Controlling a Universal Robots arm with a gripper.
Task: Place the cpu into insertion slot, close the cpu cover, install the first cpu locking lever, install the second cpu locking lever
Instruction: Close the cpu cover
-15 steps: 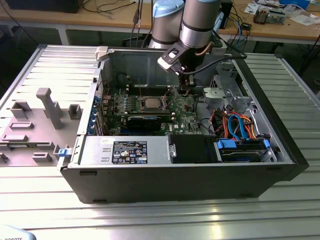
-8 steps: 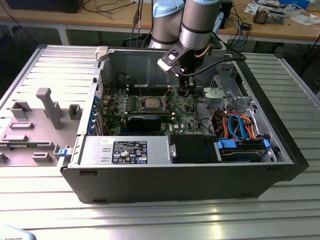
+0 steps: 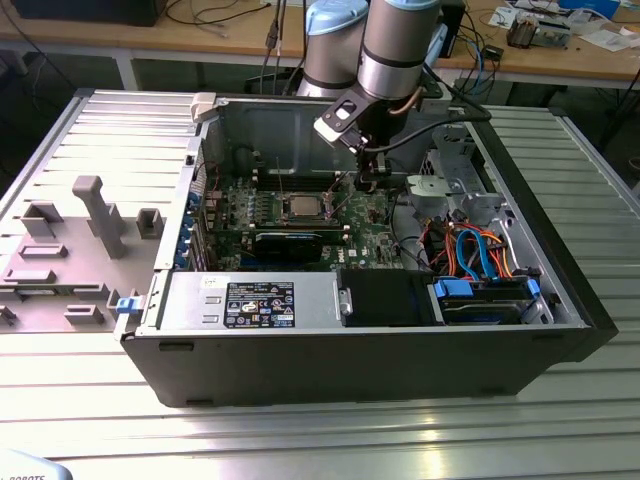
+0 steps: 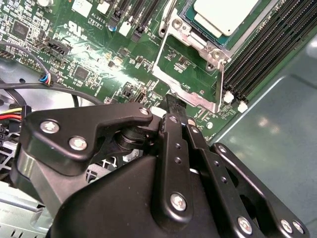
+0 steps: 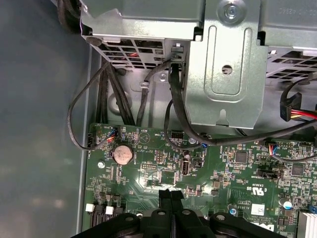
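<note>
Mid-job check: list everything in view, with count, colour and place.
computer case: one, black, open, on the metal table
motherboard: one, green, inside the case
cpu: one, silver-grey, seated in the insertion slot
cpu cover: one, silver frame, beside the cpu
memory slots: several, black, alongside the cpu
power supply: one, silver, at the case's near wall
cables: several, blue and orange, case's end at the exterior view's right
fixture tray: one, grey, on the table at the exterior view's left
robot arm: one, grey, reaching into the case
gripper: one, black, shut, over the motherboard near the cpu cover
</note>
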